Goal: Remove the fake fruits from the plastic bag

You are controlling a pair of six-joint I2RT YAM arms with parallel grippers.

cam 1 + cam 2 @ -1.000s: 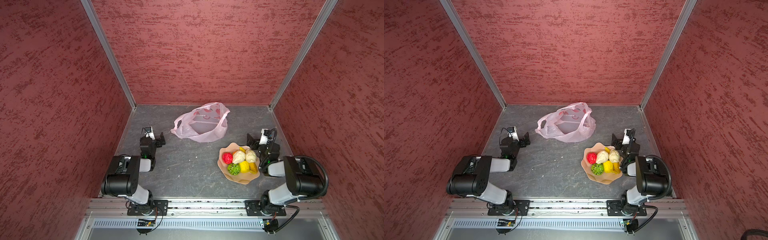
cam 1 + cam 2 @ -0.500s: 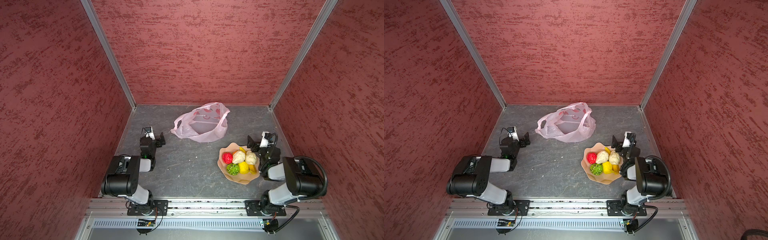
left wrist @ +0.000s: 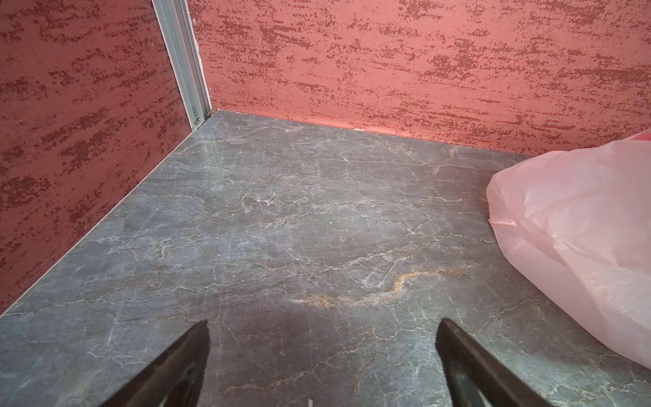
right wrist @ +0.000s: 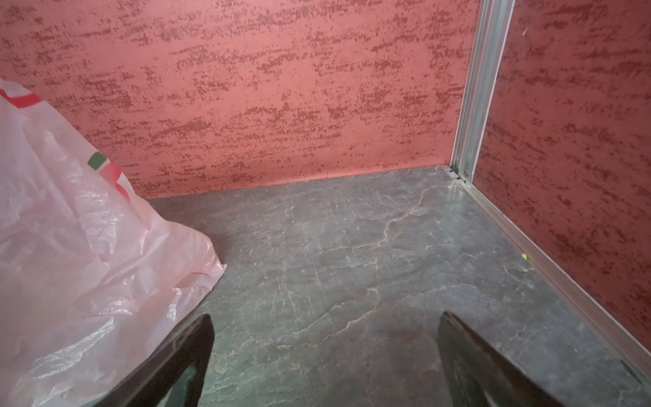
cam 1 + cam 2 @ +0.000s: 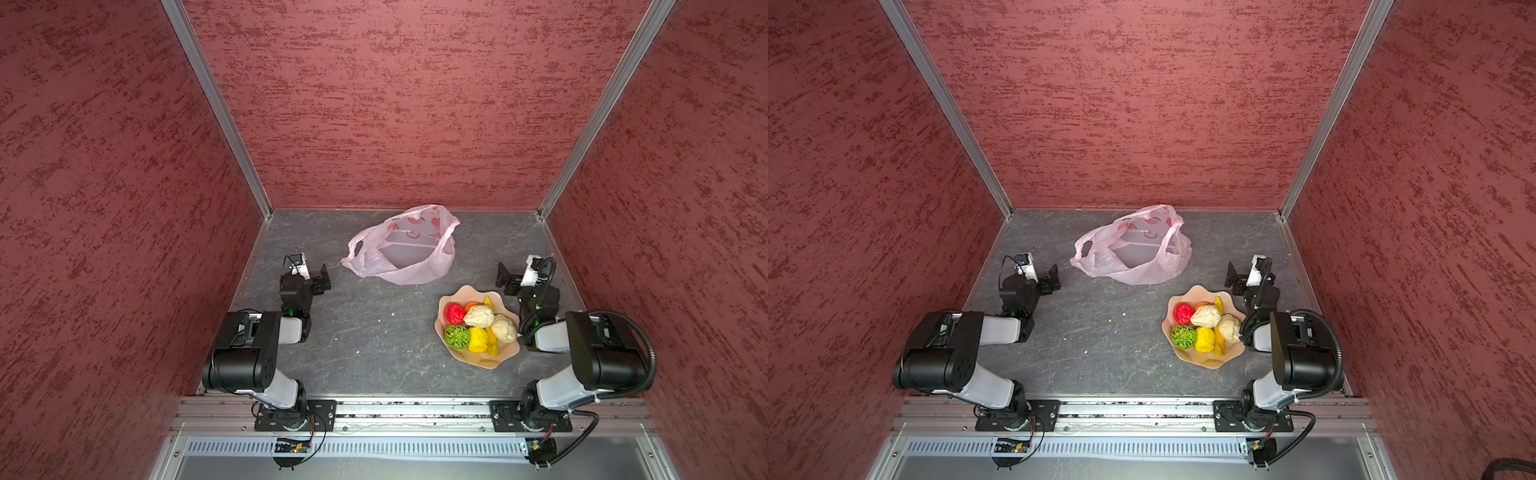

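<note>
The fake fruits (image 5: pixel 478 328) sit heaped in the tan dish (image 5: pixel 484 365) at the right of the table (image 5: pixel 374 332). The plastic bag (image 5: pixel 403 253) slumps open near the back wall and looks empty, so the task seems unfinished. The left gripper (image 3: pixel 324 322) and right gripper (image 4: pixel 326 317) flank the bag, fingers wide, holding nothing.
</note>
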